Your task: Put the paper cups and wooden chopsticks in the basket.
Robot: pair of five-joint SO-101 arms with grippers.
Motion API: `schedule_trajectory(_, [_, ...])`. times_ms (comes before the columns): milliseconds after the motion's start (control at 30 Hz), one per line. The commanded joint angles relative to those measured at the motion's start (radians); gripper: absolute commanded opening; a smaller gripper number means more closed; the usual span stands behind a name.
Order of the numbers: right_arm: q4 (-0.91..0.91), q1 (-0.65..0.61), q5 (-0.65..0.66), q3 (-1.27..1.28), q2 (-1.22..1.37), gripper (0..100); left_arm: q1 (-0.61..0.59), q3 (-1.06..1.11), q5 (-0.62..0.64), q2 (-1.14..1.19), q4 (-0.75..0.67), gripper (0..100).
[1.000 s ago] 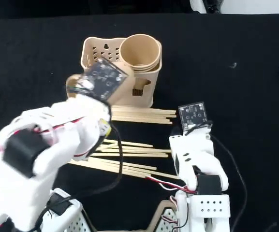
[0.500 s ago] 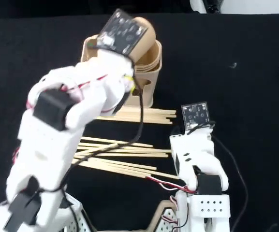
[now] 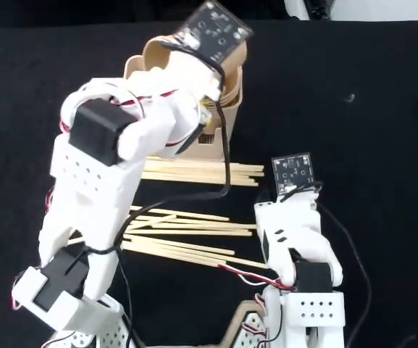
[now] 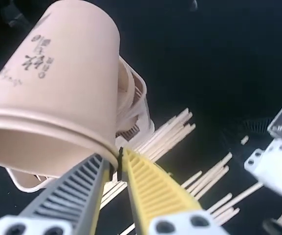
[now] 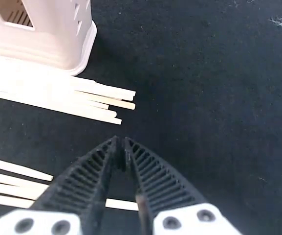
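Two nested cups, tilted, gripped at the rim by the left claw, jaws clamped on their walls. Basket lies just past the claw's tips, below the cups, with a stack nested inside; this arm is judged the nearer for the drop. Several chopsticks lie loose on the table, ahead of the right claw, long axes crossing its reach. That claw is clenched and empty.
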Motion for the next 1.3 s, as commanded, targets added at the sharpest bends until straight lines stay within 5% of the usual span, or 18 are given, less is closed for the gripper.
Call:
schedule_trajectory(0, [-0.008,0.015,0.000,-0.039,-0.015,1.1,-0.015,0.015,-0.040,-0.014,0.006,3])
schedule_trajectory(733, [-0.020,0.014,-0.003,-0.036,-0.015,1.1,-0.091,0.110,-0.196,-0.002,0.002,4])
schedule_trajectory(867, [-0.020,0.014,-0.002,-0.036,-0.015,1.1,-0.091,0.117,-0.196,-0.002,0.002,15])
schedule_trajectory(1100, [-0.018,0.014,-0.002,-0.036,-0.015,1.1,-0.091,0.110,-0.176,-0.002,-0.028,22])
schedule_trajectory(1267, [-0.018,0.014,0.000,-0.036,-0.015,1.1,-0.099,0.110,-0.009,-0.002,-0.155,22])
